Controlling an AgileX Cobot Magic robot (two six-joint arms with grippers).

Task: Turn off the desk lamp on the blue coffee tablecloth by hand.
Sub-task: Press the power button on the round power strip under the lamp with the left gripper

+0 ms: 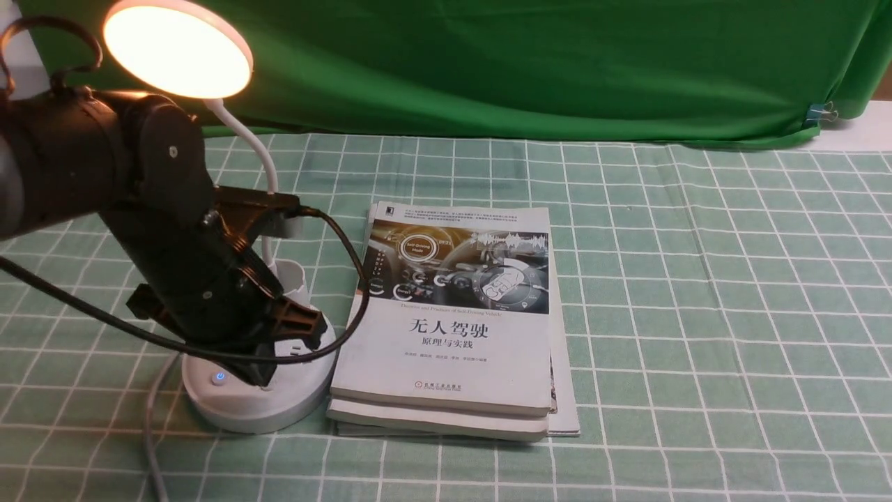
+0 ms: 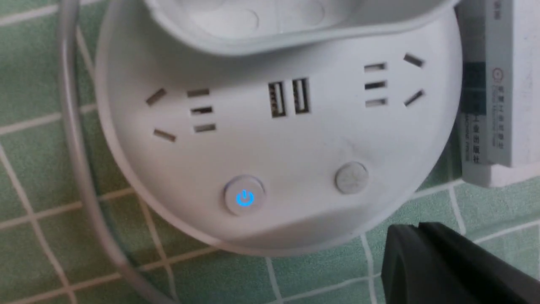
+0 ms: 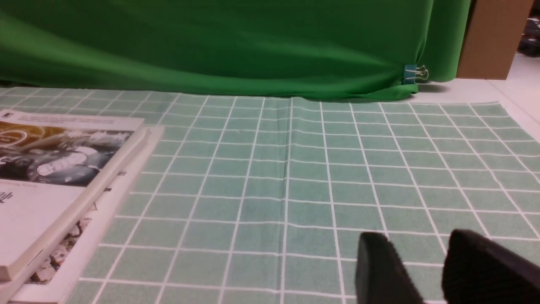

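Note:
The desk lamp stands at the left of the blue coffee tablecloth [image 1: 697, 279], and its disc head [image 1: 178, 49] glows. On its round base [image 2: 274, 147] the power button [image 2: 244, 197] shows a blue light, with a plain round button [image 2: 351, 177] beside it. My left gripper [image 1: 266, 376] is the hand over the base [image 1: 237, 411]. It is shut on nothing, and in the left wrist view the left gripper [image 2: 417, 228] has its tips just off the base's rim, near the plain button. My right gripper [image 3: 415, 242] is open and empty, low over bare cloth [image 3: 295, 169].
A stack of books [image 1: 453, 314] lies right beside the lamp base, its edge showing as the books [image 2: 498, 84] and the books [image 3: 50, 169]. The lamp's grey cord [image 1: 150, 418] runs off toward the front edge. A dark green backdrop [image 1: 488, 63] hangs behind the table.

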